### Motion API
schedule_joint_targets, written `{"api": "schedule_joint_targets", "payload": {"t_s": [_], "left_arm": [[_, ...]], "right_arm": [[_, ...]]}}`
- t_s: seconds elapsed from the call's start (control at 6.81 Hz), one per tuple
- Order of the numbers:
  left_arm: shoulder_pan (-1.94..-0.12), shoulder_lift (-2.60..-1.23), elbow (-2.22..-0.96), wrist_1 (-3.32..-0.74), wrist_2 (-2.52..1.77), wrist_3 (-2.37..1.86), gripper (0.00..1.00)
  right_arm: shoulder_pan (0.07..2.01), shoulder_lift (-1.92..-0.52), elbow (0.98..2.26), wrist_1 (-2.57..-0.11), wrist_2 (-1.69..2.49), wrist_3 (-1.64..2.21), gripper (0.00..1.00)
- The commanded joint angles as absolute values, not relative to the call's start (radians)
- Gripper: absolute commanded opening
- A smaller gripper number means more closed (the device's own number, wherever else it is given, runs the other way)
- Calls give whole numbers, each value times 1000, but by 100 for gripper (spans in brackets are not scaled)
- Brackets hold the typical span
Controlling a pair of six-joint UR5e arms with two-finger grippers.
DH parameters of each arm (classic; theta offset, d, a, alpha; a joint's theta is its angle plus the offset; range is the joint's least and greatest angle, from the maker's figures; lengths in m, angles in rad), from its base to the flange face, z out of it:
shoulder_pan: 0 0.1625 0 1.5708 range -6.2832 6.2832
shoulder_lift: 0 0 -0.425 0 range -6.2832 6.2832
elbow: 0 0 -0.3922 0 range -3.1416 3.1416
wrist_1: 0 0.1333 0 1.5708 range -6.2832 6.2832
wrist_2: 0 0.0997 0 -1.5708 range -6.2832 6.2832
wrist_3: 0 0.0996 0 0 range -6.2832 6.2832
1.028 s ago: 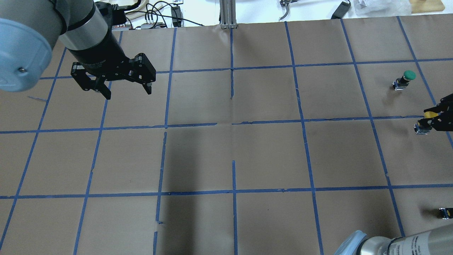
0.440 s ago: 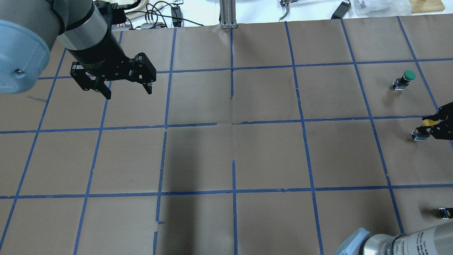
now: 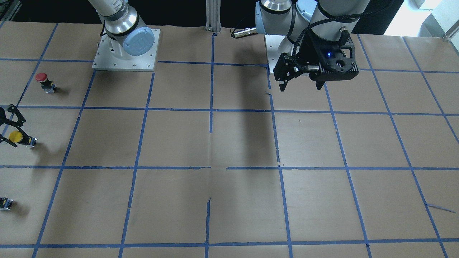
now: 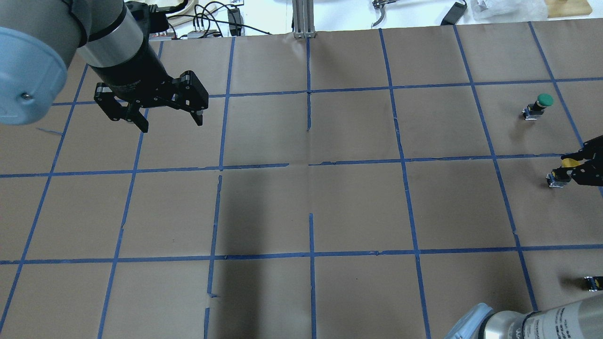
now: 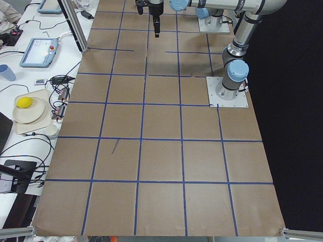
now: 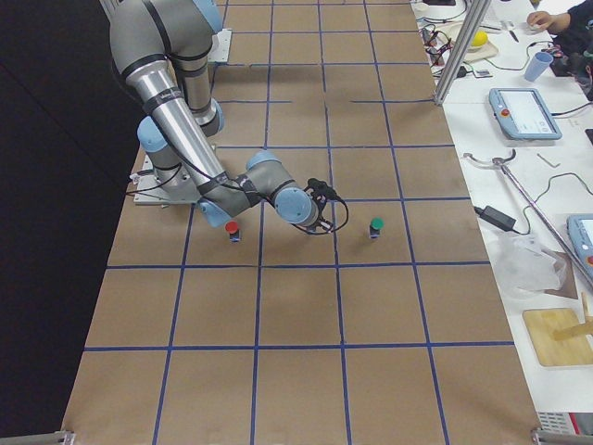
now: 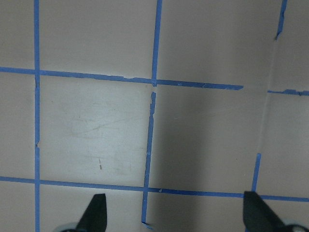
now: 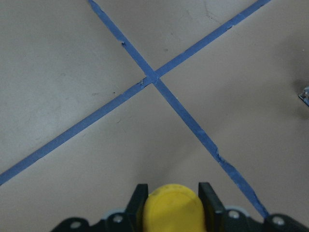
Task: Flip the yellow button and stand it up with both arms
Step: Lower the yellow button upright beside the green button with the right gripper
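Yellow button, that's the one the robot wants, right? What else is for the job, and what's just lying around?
For the job:
yellow button
right gripper, shut on its cap
left gripper, open, far across the table

Just lying about:
red button
green button

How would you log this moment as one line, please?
right gripper: shut on yellow button | left gripper: open, empty | stand: not yet done

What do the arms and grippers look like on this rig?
The left arm and right arm are silver-grey tubes with light-blue joint caps. The left gripper and right gripper are black two-fingered linkages. A black braided cable and blue light mark the left wrist.
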State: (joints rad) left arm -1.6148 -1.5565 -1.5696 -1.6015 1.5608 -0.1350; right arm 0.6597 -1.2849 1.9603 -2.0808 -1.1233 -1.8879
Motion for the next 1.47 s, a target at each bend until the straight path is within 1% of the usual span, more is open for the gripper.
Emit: {"api": "schedule_joint_targets", "payload": {"t_s": [0.0, 0.15, 0.29, 0.44, 0.73, 0.88, 1.03, 1.32], "left_arm": [[-1615, -1554, -1571, -1605, 1562, -135, 100], [-1615, -1554, -1571, -1605, 1562, -135, 100], [-1615, -1554, -1571, -1605, 1562, -135, 100], [-1615, -1554, -1571, -1605, 1562, -135, 100], [-1617, -1554, -1571, -1606, 1562, -135, 100], [-1617, -1545, -1575, -1615, 1562, -135, 100], [-1617, -1540, -1586, -1612, 1563, -135, 100], [-1617, -1536, -1592, -1612, 1563, -135, 100]], "right_arm": [[660, -1287, 1960, -2080, -1126, -1882, 72], [660, -1290, 1960, -2077, -1127, -1873, 91], [658, -1302, 1957, -2074, -1129, -1862, 97], [660, -1321, 1951, -2072, -1137, -1788, 99], [699, -1449, 1947, -2050, -1248, -1531, 99], [753, -1527, 1916, -1948, -1328, -1350, 100], [847, -1592, 1858, -1815, -1389, -1108, 100], [1106, -1640, 1702, -1561, -1485, -594, 100]]}}
